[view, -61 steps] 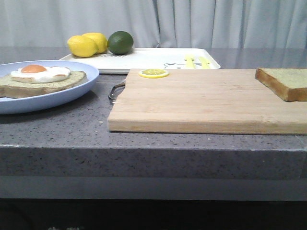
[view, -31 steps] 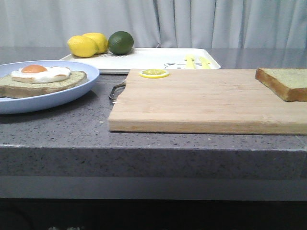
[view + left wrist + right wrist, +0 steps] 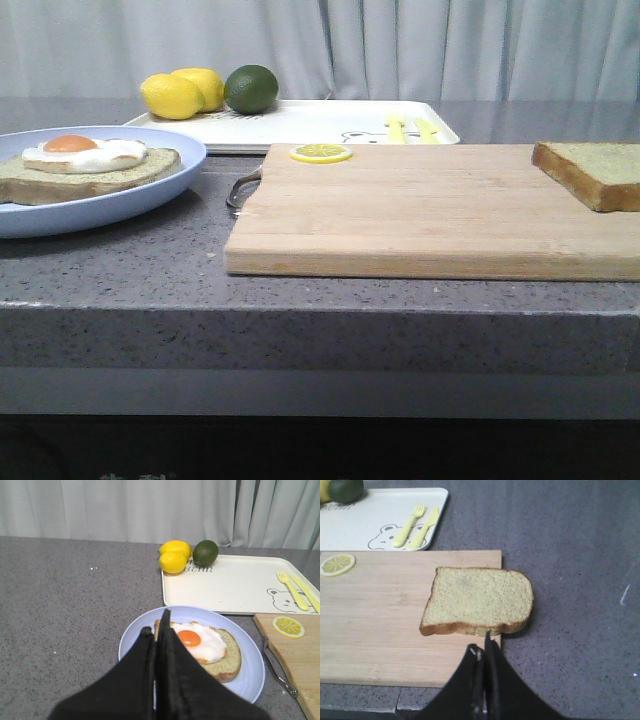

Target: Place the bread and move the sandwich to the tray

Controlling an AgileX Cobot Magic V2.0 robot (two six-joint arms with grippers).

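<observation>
Pale green-crumbed, brown-crusted bread point(image 3: 479, 606) is being approached at the wooden cutting board's point(image 3: 420, 210) three o'clock edge by the right gripper point(image 3: 482, 655), pressed closed and empty. Opening it is judged necessary next.

A dark grey speckled stone surface point(image 3: 120, 270) runs the full width of the scene, its thick front edge squared off above a shadowed space below. Pale grey curtains point(image 3: 420, 45) hang in soft vertical folds behind the far edge, under even, diffuse light.
</observation>
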